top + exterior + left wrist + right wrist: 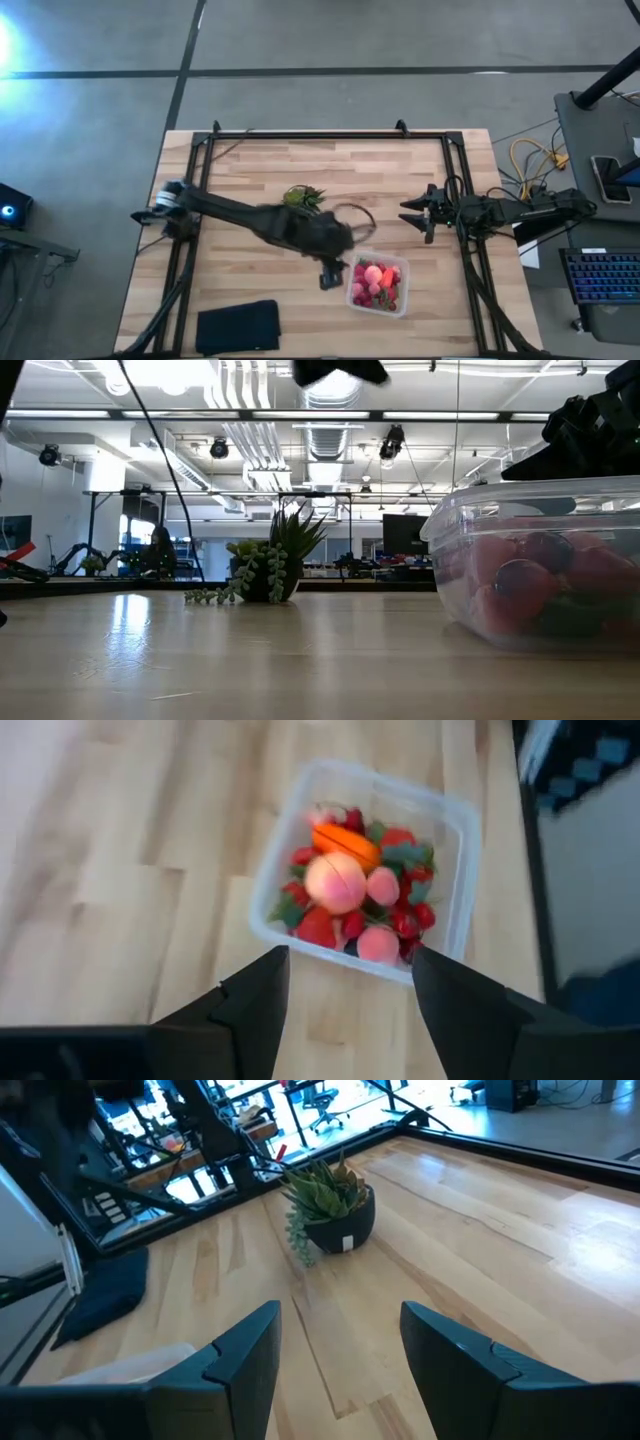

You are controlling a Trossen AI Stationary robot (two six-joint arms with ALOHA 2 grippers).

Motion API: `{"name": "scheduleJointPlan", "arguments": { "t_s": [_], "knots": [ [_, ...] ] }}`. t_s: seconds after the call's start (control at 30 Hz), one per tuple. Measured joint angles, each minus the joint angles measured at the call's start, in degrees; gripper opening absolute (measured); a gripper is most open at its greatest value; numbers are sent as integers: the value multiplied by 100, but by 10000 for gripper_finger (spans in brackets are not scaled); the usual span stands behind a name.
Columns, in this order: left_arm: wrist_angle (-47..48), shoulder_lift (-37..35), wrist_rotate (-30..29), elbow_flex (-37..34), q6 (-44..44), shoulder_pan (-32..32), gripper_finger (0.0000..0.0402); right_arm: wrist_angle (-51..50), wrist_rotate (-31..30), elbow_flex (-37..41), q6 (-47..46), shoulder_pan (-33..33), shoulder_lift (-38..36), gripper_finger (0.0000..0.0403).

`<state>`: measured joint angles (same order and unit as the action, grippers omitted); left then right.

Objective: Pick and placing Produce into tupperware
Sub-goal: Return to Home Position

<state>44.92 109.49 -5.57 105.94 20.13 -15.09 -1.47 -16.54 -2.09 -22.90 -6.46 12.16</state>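
The clear tupperware [378, 284] stands on the wooden table near its front right, and the low view shows it close up [540, 560]. Inside lies the produce [360, 885]: a peach-pink round piece, an orange-red piece and several small red and pink berries among green bits. My left gripper [330, 275] hovers above the table beside the tupperware's left side. It is open, with nothing between its fingers [350, 965]. My right gripper [415, 218] waits at the table's right side, open and holding nothing [340, 1315].
A small potted green plant [303, 197] stands mid-table, just behind the left arm, and also shows in the right wrist view [330, 1205]. A flat black pad [238, 326] lies at the front left. A black frame rail [300, 134] runs along the table's far edge.
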Motion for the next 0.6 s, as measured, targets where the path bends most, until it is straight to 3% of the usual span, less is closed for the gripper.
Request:
{"name": "scheduleJointPlan", "arguments": {
  "t_s": [0.07,0.3,0.37,0.5,0.6],
  "knots": [
    [156,-399,-157,-85,344,-1,196,12,0,0,0,1,2,199],
    [458,-1747,-224,-657,359,-379,196,4,0,0,0,2,0,199],
    [458,-2131,-403,-1185,626,-655,196,4,0,0,0,2,1,199],
    [352,-3036,-1353,-2707,2215,-1403,196,4,0,0,0,2,0,199],
    [-678,-3666,-1652,-3852,2966,-1779,196,2,0,0,0,1,0,199]
  ]
}}
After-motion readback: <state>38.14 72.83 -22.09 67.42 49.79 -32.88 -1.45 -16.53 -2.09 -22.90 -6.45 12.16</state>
